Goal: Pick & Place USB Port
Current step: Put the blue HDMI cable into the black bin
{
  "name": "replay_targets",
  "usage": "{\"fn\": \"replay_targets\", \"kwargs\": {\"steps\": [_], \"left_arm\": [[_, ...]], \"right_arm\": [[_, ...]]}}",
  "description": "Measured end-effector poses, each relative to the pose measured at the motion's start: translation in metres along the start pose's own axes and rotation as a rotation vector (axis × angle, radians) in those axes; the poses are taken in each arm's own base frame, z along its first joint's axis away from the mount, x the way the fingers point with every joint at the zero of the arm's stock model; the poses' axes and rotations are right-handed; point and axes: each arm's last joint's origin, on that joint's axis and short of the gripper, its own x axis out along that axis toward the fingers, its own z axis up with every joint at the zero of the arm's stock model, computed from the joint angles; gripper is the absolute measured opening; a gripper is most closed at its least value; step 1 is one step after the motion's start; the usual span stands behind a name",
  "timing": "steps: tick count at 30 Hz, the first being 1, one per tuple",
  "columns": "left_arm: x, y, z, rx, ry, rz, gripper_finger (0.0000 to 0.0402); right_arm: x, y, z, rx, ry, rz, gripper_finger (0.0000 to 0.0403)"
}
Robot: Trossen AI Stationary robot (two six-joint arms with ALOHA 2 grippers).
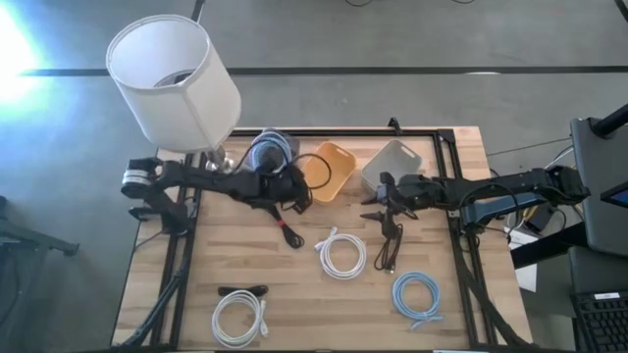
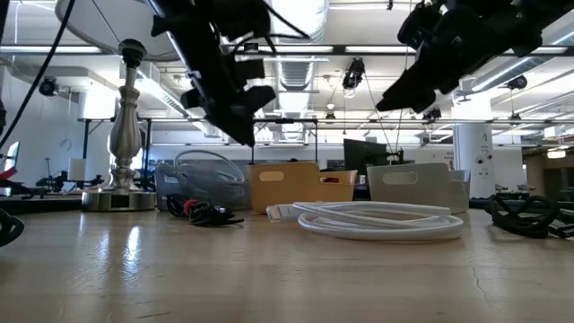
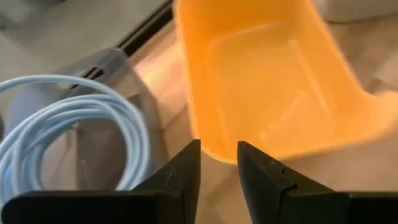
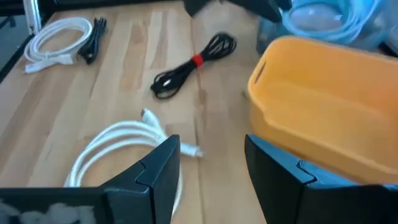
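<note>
Overhead, we see both arms reaching in over the wooden table point(image 1: 294, 294).
From above, the left gripper point(image 1: 299, 186) hangs by the orange bin point(image 1: 330, 169), the right gripper point(image 1: 378, 208) below the grey bin point(image 1: 392, 163); a black cable with a red tie point(image 1: 287, 232), a white coil point(image 1: 341, 253), a blue coil point(image 1: 416, 295) and another white coil point(image 1: 238, 316) lie on the wood. At table level, we find both grippers raised above the cables. Through the left wrist camera, its fingers point(image 3: 186, 171) stand slightly apart, holding nothing, over the orange bin's edge. Through the right wrist camera, its fingers point(image 4: 158, 168) are partly open and empty, near the white coil.
</note>
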Motion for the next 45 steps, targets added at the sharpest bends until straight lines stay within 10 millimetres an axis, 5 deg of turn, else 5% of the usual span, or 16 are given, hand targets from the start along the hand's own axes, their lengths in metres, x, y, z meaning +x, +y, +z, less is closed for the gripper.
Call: {"fn": "replay_targets", "kwargs": {"steps": [11,25,35,45], "left_arm": [[-0.036,-0.031,-0.016,0.127,0.005,-0.212,0.0108],[-0.087,-0.043,-0.022,0.152,-0.091,-0.374,0.0108],[-0.092,-0.044,-0.023,0.155,-0.106,-0.377,0.0108],[-0.092,-0.044,-0.023,0.155,-0.107,-0.377,0.0108]], "right_arm": [[-0.003,0.041,-0.011,0.041,0.078,0.155,0.0178],[-0.026,0.089,-0.059,0.134,0.491,0.229,0.0178],[-0.045,0.11,-0.081,0.15,0.637,0.242,0.0178],[-0.049,0.105,-0.103,0.106,0.704,0.152,0.0178]]}}
